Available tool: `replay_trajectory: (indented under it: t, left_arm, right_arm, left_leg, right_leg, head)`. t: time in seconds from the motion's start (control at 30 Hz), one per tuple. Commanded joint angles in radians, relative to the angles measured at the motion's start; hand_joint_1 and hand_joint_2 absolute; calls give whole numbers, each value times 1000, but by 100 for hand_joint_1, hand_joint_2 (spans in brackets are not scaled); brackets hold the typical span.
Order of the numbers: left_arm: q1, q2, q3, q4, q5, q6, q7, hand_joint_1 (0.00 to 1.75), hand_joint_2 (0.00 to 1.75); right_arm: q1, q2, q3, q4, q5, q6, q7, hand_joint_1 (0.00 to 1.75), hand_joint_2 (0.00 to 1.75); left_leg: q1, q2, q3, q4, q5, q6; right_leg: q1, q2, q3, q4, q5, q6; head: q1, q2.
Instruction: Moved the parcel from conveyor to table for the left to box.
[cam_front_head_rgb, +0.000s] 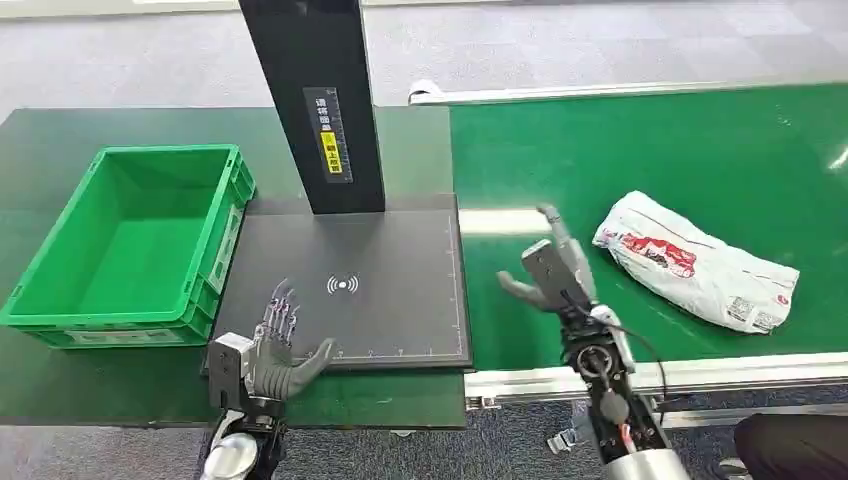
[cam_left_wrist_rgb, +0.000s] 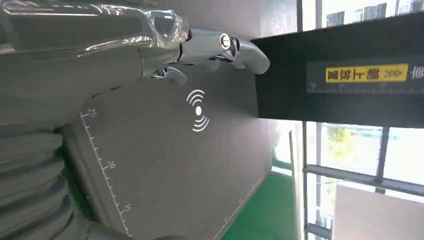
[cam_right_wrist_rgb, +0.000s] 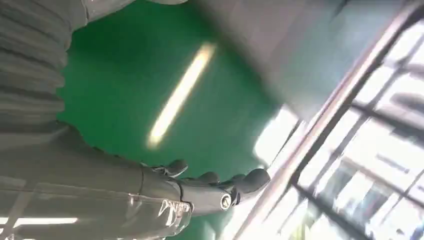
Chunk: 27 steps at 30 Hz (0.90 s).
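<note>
On the conveyor (cam_front_head_rgb: 640, 150) we find the parcel (cam_front_head_rgb: 697, 262) beside our empty, spread right hand (cam_front_head_rgb: 553, 272); left hand (cam_front_head_rgb: 277, 345) likewise unloaded. Risk: slack wrapping slipping from a shallow grip.

Green conveyor belt (cam_front_head_rgb: 640, 160) carries a white parcel (cam_front_head_rgb: 695, 262); dark table (cam_front_head_rgb: 60, 130) bears green crate (cam_front_head_rgb: 135, 245), black scanner pad (cam_front_head_rgb: 380, 290)

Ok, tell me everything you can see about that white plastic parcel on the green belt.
The white plastic parcel is a soft, crinkled mailer bag with red print and small labels near one end. It lies flat and slantwise on the green conveyor belt, off to the right of the right hand, which does not touch it.
</note>
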Motion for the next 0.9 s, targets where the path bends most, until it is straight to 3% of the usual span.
replay_trajectory:
  t: [0.03,0.17,0.3,0.73,0.8,0.9]
  left_arm:
    - [1,28,-3,13,41,9,-17,0,175]
    - [-1,30,-25,7,60,16,-25,0,175]
    - [11,41,-29,2,82,25,-27,0,175]
    - [11,41,-29,2,82,25,-27,0,175]
    - [11,43,-31,-1,86,24,-27,0,175]
    - [-12,45,-42,31,95,11,-26,0,175]
  right_arm:
    - [-470,-305,-33,588,113,50,59,0,175]
    - [-494,-348,-13,674,175,40,142,0,175]
    - [-525,-349,16,733,219,98,230,0,175]
    - [-525,-349,16,733,219,98,230,0,175]
    - [-532,-350,28,751,241,127,297,0,175]
    - [-506,-372,79,795,316,319,466,0,175]
  left_leg:
    - [-2,0,0,0,1,1]
    - [-2,-8,0,0,2,2]
    - [-2,-5,3,-1,0,2]
    - [-2,-3,2,-1,0,2]
    - [-2,-3,3,-2,0,2]
    - [-1,-4,1,-1,0,2]
  right_leg:
    - [-2,0,0,0,1,1]
    - [-2,-7,3,-1,0,1]
    - [-2,-4,4,-1,0,1]
    - [-2,-2,2,-1,0,1]
    - [-2,-2,3,-2,0,0]
    - [-2,-4,2,-1,0,1]
  head:
    - [0,0]
    - [0,0]
    - [0,0]
    - [0,0]
    - [0,0]
    - [-1,0]
